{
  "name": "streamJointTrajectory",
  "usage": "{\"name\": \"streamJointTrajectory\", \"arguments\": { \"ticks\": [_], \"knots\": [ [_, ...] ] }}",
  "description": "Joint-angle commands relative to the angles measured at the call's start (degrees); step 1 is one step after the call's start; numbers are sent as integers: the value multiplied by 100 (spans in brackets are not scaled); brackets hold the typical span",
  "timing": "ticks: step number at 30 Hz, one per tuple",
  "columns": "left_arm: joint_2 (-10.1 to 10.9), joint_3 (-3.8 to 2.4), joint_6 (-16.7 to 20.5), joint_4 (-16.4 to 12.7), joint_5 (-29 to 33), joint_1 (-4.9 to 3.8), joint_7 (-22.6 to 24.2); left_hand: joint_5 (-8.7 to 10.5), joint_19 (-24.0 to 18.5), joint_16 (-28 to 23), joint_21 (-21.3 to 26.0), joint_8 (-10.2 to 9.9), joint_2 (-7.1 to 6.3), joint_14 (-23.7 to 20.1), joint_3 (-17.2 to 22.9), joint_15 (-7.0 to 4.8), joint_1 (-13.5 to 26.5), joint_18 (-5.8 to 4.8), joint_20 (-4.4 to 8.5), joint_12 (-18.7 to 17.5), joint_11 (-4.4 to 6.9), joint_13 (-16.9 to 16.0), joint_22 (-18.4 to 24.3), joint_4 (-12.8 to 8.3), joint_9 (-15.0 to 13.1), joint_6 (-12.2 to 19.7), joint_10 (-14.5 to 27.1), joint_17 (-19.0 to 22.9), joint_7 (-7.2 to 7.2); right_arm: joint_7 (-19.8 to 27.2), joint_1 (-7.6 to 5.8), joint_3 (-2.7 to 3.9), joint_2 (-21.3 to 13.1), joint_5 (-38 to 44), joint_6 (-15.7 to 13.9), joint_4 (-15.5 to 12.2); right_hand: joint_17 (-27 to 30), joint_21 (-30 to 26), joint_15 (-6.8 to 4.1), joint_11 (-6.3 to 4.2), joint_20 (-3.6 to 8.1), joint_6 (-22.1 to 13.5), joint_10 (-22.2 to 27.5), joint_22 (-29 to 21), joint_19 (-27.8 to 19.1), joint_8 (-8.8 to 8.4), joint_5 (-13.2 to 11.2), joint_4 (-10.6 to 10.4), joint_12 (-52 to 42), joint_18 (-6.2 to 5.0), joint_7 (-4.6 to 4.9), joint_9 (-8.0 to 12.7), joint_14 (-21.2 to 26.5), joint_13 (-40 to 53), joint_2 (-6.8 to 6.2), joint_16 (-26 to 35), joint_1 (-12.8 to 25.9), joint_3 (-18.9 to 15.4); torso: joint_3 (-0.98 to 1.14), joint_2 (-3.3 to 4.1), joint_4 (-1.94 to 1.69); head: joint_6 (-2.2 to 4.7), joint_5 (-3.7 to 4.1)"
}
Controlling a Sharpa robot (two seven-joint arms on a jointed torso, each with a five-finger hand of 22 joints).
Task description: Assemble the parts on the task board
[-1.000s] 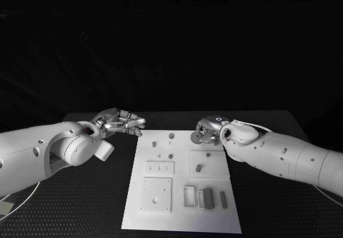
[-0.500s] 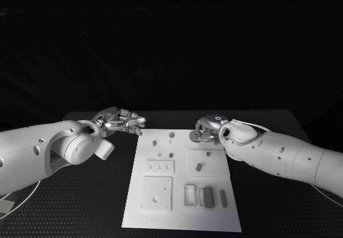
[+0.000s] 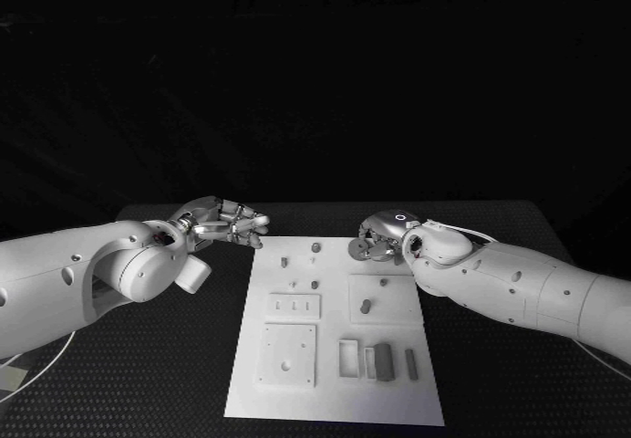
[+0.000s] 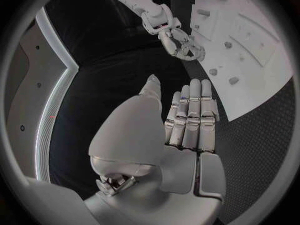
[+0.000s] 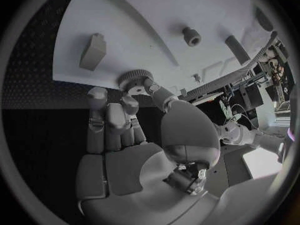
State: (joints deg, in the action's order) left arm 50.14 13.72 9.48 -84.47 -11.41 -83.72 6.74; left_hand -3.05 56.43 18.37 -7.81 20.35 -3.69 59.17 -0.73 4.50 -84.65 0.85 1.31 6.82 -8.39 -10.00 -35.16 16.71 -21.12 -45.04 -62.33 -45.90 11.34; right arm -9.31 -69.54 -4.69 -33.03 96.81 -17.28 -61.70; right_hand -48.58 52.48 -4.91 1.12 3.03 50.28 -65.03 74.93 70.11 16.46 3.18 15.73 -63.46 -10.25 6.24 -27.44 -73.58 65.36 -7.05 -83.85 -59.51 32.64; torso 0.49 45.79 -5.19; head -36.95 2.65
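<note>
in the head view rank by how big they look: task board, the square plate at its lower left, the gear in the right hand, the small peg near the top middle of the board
1. task board
2. square plate
3. gear, partly hidden by the right hand holding it
4. peg

The gear and the peg lie farther from the camera, so they may look smaller than they are.

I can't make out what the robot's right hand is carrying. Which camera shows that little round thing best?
The right wrist view: the gear sits close up, its toothed rim clear, pinched at the fingertips of the right robot hand. The head view shows it as a small dark disc at the task board's far edge. The left wrist view shows it tiny and distant.
</note>
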Motion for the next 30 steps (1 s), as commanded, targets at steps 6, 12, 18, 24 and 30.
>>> {"name": "streamJointTrajectory", "arguments": {
  "ticks": [6,12,18,24,30],
  "knots": [
    [2,-4,-40,-29,-9,-7,24,4,40,-37,29,-21,-15,56,47,1,3,15,-9,-33,3,-9,-7,3,9,-21,-56,-11,5,-104,164,-112,14,198,546,13,6,8,-25,-12,26,229,23,103,-7,32,17,46,-18,-475,120,-34,-16,-21,167,10,-167,143,1,-2,14,10,1],
    [7,-4,-37,-29,-9,-7,23,3,41,-40,30,-21,-13,57,48,1,3,15,-9,-35,3,-9,-7,3,9,-23,-58,-13,4,-113,164,-112,16,230,468,-39,4,20,-46,-36,16,323,0,110,0,74,15,60,-25,-475,94,-66,-20,-37,237,5,-172,165,0,-5,6,20,9],
    [16,-4,-35,-25,-9,-7,27,4,41,-42,31,-21,-13,58,48,1,3,14,-9,-37,4,-10,-8,3,9,-24,-59,-15,4,-158,163,-111,-11,275,342,-151,1,26,-64,-54,16,364,-12,111,3,90,16,73,-27,-475,76,-83,-22,-48,297,1,-177,179,1,-5,3,15,3],
    [20,-4,-39,-35,-7,-7,24,4,42,-45,31,-21,-11,59,49,1,8,14,-10,-39,4,-11,-8,5,10,-26,-62,-18,4,-321,160,-87,-69,343,79,-325,-1,32,-71,-61,18,380,-21,114,6,95,14,78,-30,-475,69,-91,-24,-53,285,-2,-178,173,1,-7,8,29,0],
    [24,-3,-38,-23,-6,-7,26,4,42,-47,32,-22,-9,60,49,1,10,14,-10,-41,4,-12,-9,5,10,-27,-63,-20,3,-485,133,119,-137,375,-132,-490,-2,40,-77,-68,14,400,-33,114,14,99,15,53,-30,-475,62,-101,-27,-62,265,-6,-139,163,5,-6,2,31,-7]
  ]
}}
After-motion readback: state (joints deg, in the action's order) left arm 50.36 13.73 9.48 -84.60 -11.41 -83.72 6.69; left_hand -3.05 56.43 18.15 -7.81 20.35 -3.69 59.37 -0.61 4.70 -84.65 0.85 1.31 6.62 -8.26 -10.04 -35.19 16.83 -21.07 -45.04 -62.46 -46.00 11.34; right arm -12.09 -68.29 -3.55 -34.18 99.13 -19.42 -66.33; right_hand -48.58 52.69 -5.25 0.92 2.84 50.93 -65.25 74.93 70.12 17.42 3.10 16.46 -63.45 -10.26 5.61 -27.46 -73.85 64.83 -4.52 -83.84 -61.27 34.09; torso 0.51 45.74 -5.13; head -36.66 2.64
